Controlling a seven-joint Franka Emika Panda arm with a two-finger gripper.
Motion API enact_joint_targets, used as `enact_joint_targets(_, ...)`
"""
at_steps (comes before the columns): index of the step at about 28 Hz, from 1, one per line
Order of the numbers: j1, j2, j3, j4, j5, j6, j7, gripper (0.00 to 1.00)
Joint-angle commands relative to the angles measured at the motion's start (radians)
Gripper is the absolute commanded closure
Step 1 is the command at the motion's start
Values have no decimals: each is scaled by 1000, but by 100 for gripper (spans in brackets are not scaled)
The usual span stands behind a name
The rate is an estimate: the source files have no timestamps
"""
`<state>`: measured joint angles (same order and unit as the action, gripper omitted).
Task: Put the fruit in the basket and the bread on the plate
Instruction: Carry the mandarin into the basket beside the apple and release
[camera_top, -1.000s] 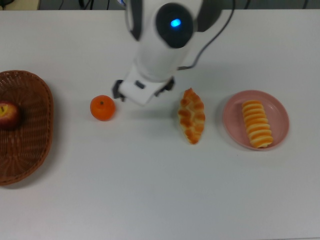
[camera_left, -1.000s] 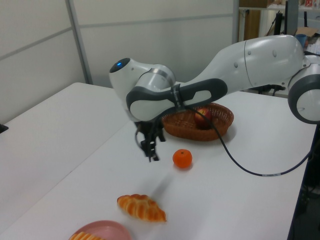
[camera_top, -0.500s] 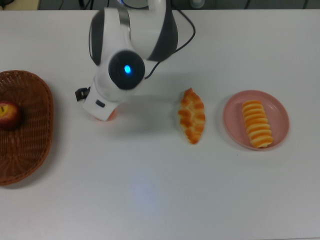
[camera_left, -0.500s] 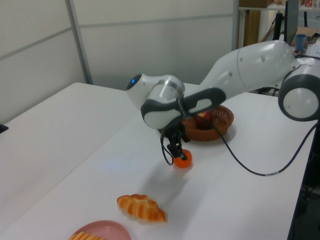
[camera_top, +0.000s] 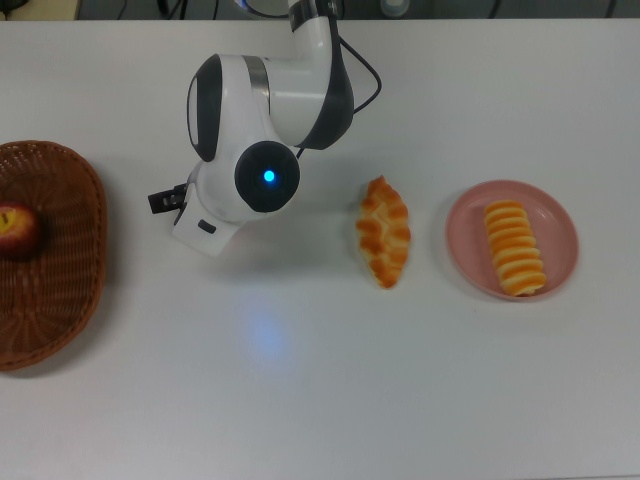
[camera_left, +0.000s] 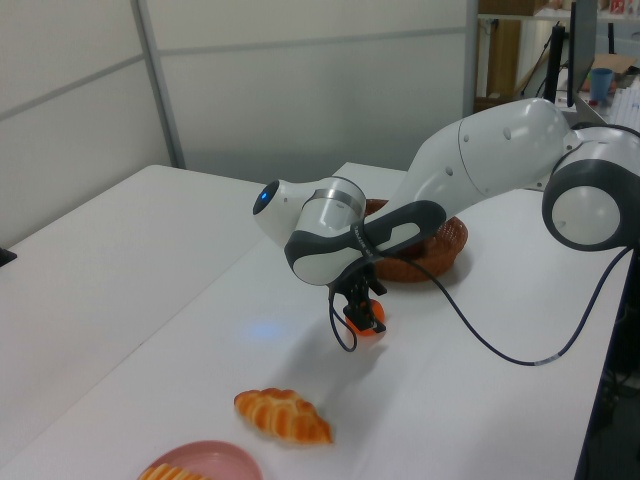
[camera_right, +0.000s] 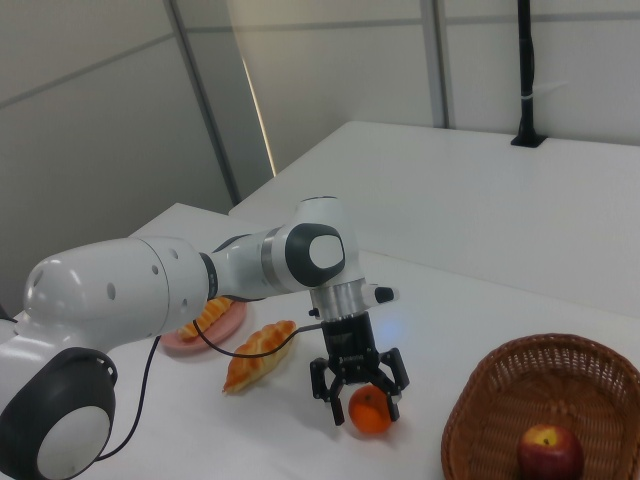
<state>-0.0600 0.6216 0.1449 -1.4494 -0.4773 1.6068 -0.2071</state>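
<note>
The mandarin (camera_right: 371, 410) sits on the white surface (camera_top: 320, 380), and our tool (camera_right: 358, 392) is lowered over it with its fingers apart, one on each side of the fruit. In the right view the fingertips reach down around the mandarin's upper half, but we see no sign that they have closed on it, and the fruit looks to rest on the surface. In the left view the mandarin (camera_left: 368, 318) shows just under the tool (camera_left: 360, 312); in the top view the arm's body hides it entirely.

Going outward, the braided loaf (camera_top: 384, 232) lies on the surface to the top view's right of the arm, between the arm and the pink plate (camera_top: 462, 262), touching neither. The striped loaf (camera_top: 514, 248) lies on the plate. On the top view's far left, the wicker basket (camera_top: 60, 300) holds the apple (camera_top: 17, 228).

So we judge the task about half done: one fruit is in the basket and one bread is on the plate. Left for us are the mandarin, which seems to be the step in hand and needs the fingers to shut before the carry to the basket, and then the braided loaf, which must go onto the plate beside the striped one.
</note>
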Motion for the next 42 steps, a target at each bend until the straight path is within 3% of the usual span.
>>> enact_joint_targets(1,11,1,-14,-16,-23,67,-5,0)
enact_joint_targets(9,12,9,-13,-16,-18,139,-3,0)
enact_joint_targets(11,12,7,-14,-16,-15,139,-1,25)
enact_joint_targets(13,12,7,-13,-13,-9,139,2,68)
enact_joint_targets(15,12,7,-13,-9,-4,137,14,100)
enact_joint_targets(21,9,-11,-13,20,8,137,87,100)
enact_joint_targets(24,-23,-34,-16,66,93,137,89,100)
enact_joint_targets(25,-61,-60,-18,82,162,143,89,100)
enact_joint_targets(30,-182,-100,-18,132,259,226,91,100)
enact_joint_targets(36,-290,-91,-25,126,270,432,98,100)
enact_joint_targets(42,-314,-20,-44,109,255,553,106,100)
